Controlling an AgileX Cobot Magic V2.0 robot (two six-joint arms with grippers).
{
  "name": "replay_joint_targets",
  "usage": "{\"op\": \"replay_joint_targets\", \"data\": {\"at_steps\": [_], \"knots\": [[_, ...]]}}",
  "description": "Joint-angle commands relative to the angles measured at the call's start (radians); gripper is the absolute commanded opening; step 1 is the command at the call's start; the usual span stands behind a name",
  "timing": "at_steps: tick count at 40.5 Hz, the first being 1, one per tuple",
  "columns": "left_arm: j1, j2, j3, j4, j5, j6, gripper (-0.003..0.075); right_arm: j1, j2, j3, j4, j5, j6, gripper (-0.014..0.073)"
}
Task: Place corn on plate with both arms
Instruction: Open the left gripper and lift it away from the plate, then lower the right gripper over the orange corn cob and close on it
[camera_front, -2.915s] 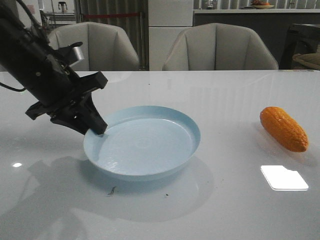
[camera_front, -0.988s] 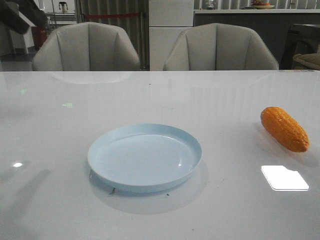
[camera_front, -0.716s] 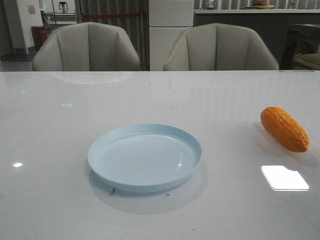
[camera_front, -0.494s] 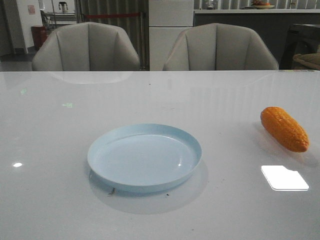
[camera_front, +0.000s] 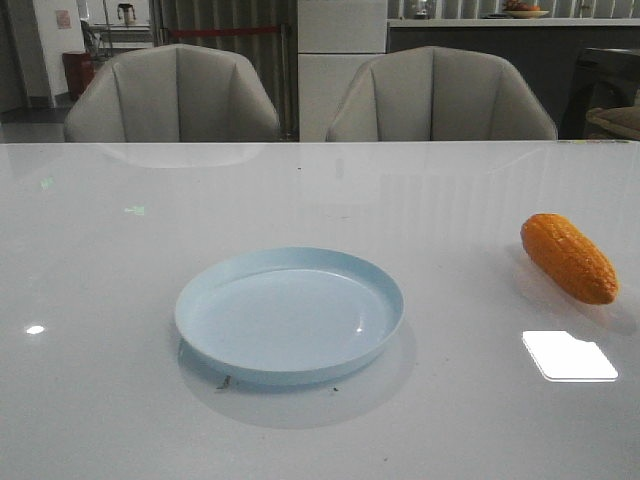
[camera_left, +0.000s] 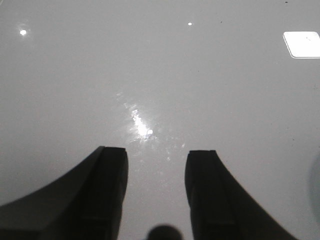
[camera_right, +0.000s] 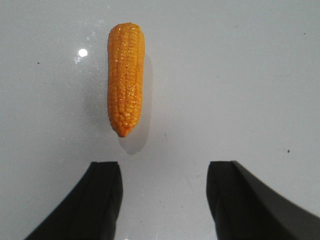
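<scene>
The left arm, which was tipping the plate (camera_front: 289, 316) by its left rim a few seconds ago, has left the front view altogether, and the plate now lies flat and bare on the table (camera_front: 320, 190). My reading is that the plate is now in place and the job passes to the right arm, which has yet to touch the corn (camera_front: 568, 257).

Counted from largest to smallest: one table, two chairs (camera_front: 172, 93) beyond the plate, one plate, one corn cob, two grippers.

The corn lies on the table well to the right of the plate, its thin end toward the camera.

In the right wrist view the right gripper (camera_right: 164, 192) hangs above the table with its fingers wide apart and empty, the corn (camera_right: 125, 78) just beyond them, pointed end nearest. The left gripper (camera_left: 156, 182) also has its fingers apart, over bare table, holding nothing.
</scene>
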Motion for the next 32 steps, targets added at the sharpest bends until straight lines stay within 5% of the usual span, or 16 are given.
{"op": "replay_joint_targets", "data": {"at_steps": [1,15,32], "knots": [[0.002,-0.027,-0.025,-0.019,-0.045,-0.012,0.0347,-0.003,0.044,-0.082,0.000,-0.062,-0.006,0.0489],[0.002,-0.027,-0.025,-0.019,-0.023,-0.012,0.0347,-0.003,0.413,-0.506,0.069,0.235,-0.130,0.0489],[0.002,-0.027,-0.025,-0.021,-0.023,-0.012,0.0347,-0.002,0.749,-0.840,0.173,0.378,-0.180,0.0489]]}}
